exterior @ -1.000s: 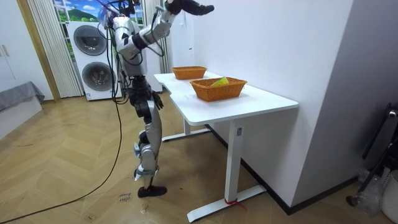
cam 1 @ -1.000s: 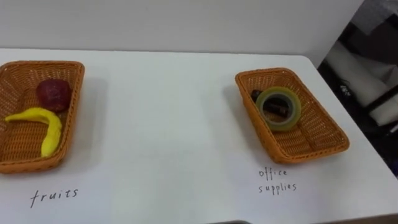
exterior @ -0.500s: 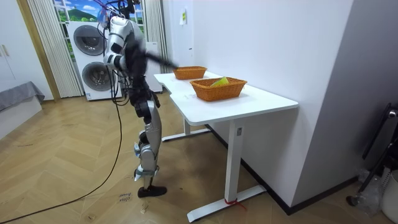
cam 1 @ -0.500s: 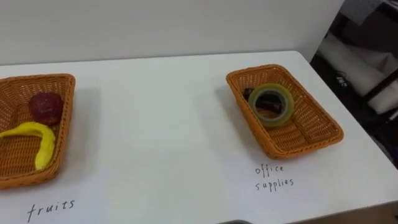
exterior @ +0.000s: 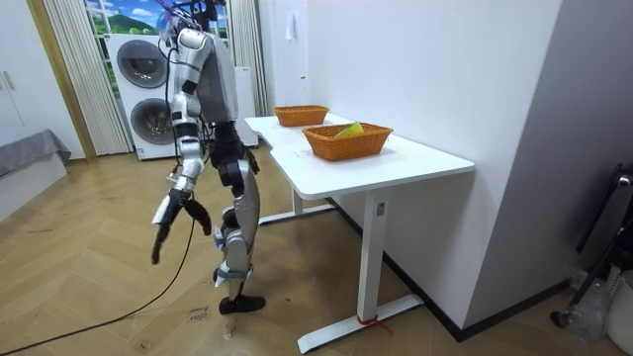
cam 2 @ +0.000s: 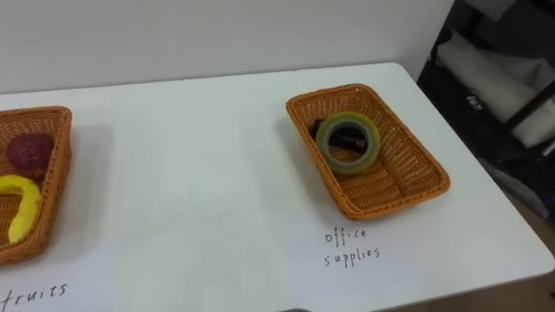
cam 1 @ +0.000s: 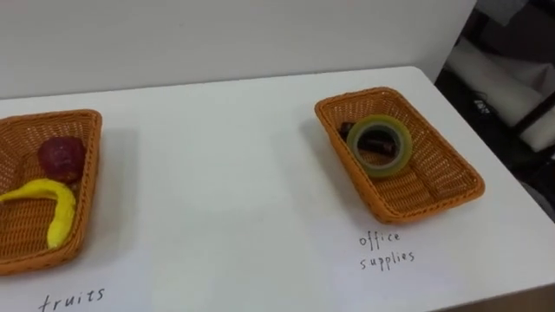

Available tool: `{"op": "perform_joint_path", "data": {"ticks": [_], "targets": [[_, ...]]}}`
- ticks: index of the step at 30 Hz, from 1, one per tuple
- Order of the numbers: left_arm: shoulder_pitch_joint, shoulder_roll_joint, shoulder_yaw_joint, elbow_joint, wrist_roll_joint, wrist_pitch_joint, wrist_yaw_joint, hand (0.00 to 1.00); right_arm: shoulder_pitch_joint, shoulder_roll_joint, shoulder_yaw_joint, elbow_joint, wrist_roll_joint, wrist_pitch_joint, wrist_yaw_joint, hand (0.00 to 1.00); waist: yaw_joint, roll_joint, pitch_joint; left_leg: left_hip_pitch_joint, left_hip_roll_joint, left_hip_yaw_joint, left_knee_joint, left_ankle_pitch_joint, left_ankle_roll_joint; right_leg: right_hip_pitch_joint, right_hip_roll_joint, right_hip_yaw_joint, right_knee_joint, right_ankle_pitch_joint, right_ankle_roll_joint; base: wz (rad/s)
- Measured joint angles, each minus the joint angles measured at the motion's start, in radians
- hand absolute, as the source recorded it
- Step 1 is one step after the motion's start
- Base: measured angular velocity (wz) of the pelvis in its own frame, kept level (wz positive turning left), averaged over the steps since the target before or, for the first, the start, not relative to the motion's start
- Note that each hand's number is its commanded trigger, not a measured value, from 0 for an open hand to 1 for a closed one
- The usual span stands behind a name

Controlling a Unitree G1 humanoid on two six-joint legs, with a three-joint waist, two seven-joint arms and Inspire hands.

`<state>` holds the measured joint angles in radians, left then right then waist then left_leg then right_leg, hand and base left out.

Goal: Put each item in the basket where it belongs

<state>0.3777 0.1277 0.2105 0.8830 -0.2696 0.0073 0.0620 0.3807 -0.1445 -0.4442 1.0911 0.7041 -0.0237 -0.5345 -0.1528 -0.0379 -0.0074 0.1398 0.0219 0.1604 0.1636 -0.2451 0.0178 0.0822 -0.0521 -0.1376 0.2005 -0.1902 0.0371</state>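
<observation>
On the white table (cam 1: 225,173), a wicker basket (cam 1: 88,165) at the left holds a yellow banana (cam 1: 57,204) and a dark red fruit (cam 1: 61,158). A second wicker basket (cam 1: 438,201) at the right holds a roll of clear tape (cam 1: 379,171) resting on a dark object (cam 1: 345,130). In the room view I stand at the table's long side, facing it. My right hand (exterior: 174,212) hangs low beside my leg, away from the table, with its fingers spread and nothing in it.
A handwritten label (cam 1: 387,247) lies on the table in front of each basket. The table's right edge drops off to dark furniture (cam 1: 512,78). Two stacked washing machines (exterior: 148,89) stand behind me, and wooden floor (exterior: 99,297) spreads around.
My arm, raised over the table a second ago, has swung down and now hangs by my leg. The eye view has shifted slightly; the baskets and their contents have not moved.
</observation>
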Motion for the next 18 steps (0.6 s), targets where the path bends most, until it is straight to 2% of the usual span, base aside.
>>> {"op": "perform_joint_path", "data": {"ticks": [4,7,10,16,18], "targets": [[-0.019,0.003,-0.011,0.024,0.013,0.006,-0.012,0.00,-0.029,-0.011,0.183,0.032,-0.345,0.043,0.176,0.00,0.061,0.006,0.0009,0.006,0.004,0.028,0.001,-0.006,-0.003,-0.016,0.005,0.027,0.014,-0.002,-0.003,-0.24],[-0.037,0.005,-0.050,0.032,0.059,0.006,-0.012,0.00,-0.099,-0.026,0.268,0.031,-0.557,0.048,0.275,0.00,0.083,0.009,0.0009,0.005,0.002,0.024,0.004,-0.007,-0.001,-0.012,0.005,0.022,0.011,-0.002,-0.003,0.05],[-0.039,0.006,-0.076,0.035,0.087,0.006,-0.010,0.00,-0.160,-0.024,0.317,0.006,-0.702,0.046,0.349,0.00,0.098,0.014,0.0021,0.008,0.001,0.014,0.004,-0.007,-0.003,0.004,0.008,0.010,-0.002,0.000,-0.003,0.12],[-0.042,0.005,-0.098,0.040,0.086,0.010,0.018,0.00,-0.196,-0.021,0.402,-0.005,-0.814,0.046,0.407,0.00,0.146,0.023,0.0035,0.009,0.001,-0.015,0.004,-0.008,-0.005,0.023,0.010,-0.015,-0.030,0.001,-0.004,0.13],[-0.047,0.005,-0.098,0.040,0.092,0.010,0.022,0.00,-0.201,-0.021,0.416,-0.008,-0.832,0.045,0.409,0.00,0.158,0.027,0.0071,0.007,0.001,-0.018,0.004,-0.008,-0.006,0.022,0.010,-0.019,-0.030,0.001,-0.004,0.03]]}}
